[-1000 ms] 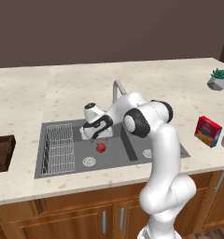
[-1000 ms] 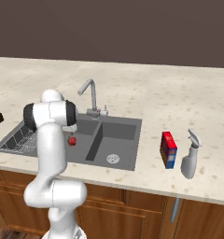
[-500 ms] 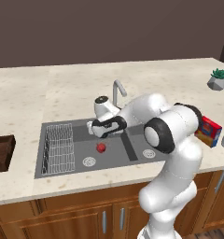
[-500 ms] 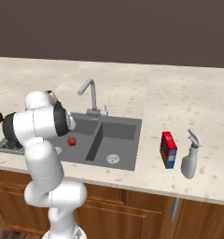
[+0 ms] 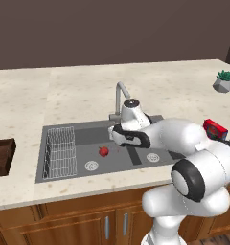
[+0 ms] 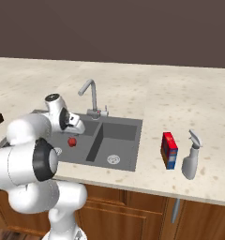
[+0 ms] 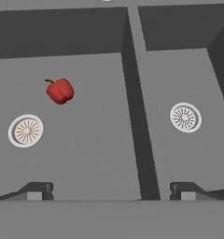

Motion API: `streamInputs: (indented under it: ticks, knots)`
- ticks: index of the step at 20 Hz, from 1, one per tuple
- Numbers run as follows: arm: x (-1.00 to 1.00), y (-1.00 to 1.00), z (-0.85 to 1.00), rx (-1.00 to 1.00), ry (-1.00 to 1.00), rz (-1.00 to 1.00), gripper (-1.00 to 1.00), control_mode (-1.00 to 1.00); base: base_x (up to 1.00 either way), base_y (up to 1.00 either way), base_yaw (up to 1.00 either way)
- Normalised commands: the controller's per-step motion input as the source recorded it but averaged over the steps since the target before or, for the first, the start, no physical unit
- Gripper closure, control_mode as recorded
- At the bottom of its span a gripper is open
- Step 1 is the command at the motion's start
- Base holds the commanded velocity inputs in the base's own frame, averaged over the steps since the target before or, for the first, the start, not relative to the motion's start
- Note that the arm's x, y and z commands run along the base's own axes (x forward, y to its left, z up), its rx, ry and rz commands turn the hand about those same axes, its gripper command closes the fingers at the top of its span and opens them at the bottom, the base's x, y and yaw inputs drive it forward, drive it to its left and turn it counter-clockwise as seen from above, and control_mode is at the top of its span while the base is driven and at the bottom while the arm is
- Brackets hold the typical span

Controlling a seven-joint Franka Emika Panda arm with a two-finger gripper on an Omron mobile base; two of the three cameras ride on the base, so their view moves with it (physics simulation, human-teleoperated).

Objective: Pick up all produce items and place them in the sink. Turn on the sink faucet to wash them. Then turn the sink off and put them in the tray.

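The left base view looks forward and down from behind the arm, the dark grey double-basin sink (image 5: 93,148) at frame centre, the dark brown wooden tray (image 5: 1,157) at its left edge. The right base view faces the same sink (image 6: 112,140) from the other side, placing it left of centre. The hand view peers closely into both basins, the small red bell pepper upper left

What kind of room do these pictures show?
Most likely a kitchen, computer-rendered: a double-basin sink with a tall faucet set in a stone-like counter, and wooden cabinets below.
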Motion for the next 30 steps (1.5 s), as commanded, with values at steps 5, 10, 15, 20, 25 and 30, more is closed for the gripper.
streamInputs:
  ticks: [5, 10, 15, 20, 25, 30]
  knots:
    - [-0.02, -0.78, 0.44, 0.14, 0.00, 0.23, -1.00, -1.00, 0.00, 0.00, 0.00]
    - [0.09, -0.53, 0.36, 0.15, 0.00, 0.18, -1.00, -1.00, 0.00, 0.00, 0.00]
    - [0.35, -0.16, 0.13, 0.15, 0.00, 0.17, -1.00, -1.00, 0.00, 0.00, 0.00]
    - [0.52, 0.00, 0.02, 0.15, 0.00, 0.13, -1.00, -1.00, 0.00, 0.00, 0.00]
    - [0.54, -0.02, 0.05, 0.13, 0.00, 0.08, -1.00, -1.00, 0.00, 0.00, 0.00]
    - [0.38, -0.12, 0.06, 0.10, 0.00, 0.03, -1.00, -1.00, 0.00, 0.00, 0.00]
